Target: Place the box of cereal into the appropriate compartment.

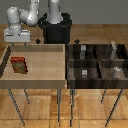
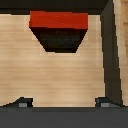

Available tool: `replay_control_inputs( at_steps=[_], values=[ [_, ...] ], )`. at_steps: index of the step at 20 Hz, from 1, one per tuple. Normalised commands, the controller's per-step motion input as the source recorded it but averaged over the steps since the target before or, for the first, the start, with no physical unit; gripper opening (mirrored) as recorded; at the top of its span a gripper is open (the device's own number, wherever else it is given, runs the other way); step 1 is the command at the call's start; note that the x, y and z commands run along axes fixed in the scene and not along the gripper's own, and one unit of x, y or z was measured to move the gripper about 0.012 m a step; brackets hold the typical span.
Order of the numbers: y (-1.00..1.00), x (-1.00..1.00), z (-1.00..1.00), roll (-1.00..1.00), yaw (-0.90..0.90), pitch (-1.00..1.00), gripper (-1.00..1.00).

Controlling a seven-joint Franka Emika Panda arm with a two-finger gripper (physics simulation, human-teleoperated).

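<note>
The box of cereal (image 1: 19, 64) is a small flat red box with a dark picture on its face. It stands in the light wooden tray (image 1: 45, 77), near the exterior view's left side. In the wrist view the box (image 2: 59, 30) shows its red top and a dark side face. My gripper (image 1: 17, 42) hangs above the tray's back left corner, higher than the box and behind it. It is open and empty. The wrist view shows the gripper (image 2: 65, 102) with both fingertips (image 2: 22, 102) wide apart and the box ahead of them, not between them.
A dark wooden bin (image 1: 98, 61) with several compartments stands at the exterior view's right, beside the tray. Small grey-white items (image 1: 85, 73) lie in its compartments. The tray's dark wall (image 2: 111, 45) runs close beside the box. The robot's black base (image 1: 56, 30) stands behind.
</note>
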Motion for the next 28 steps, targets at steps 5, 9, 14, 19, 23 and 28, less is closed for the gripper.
replay_control_inputs(
  at_steps=[5, 9, 14, 19, 23, 28],
  values=[
    [0.0, 1.0, 0.0, 0.0, 0.0, 0.0, 1.0],
    [0.0, 0.75, 0.0, 0.0, -0.04, 0.0, 1.0],
    [0.0, 0.0, 0.0, 0.0, -0.74, 0.0, 1.0],
    [0.0, 0.0, 0.0, 0.0, -0.94, 0.0, 1.0],
    [0.0, 0.0, 0.0, 0.0, -0.92, 0.0, 1.0],
    [0.0, 0.0, 0.0, 0.0, -0.12, 0.0, 1.0]
  ],
)
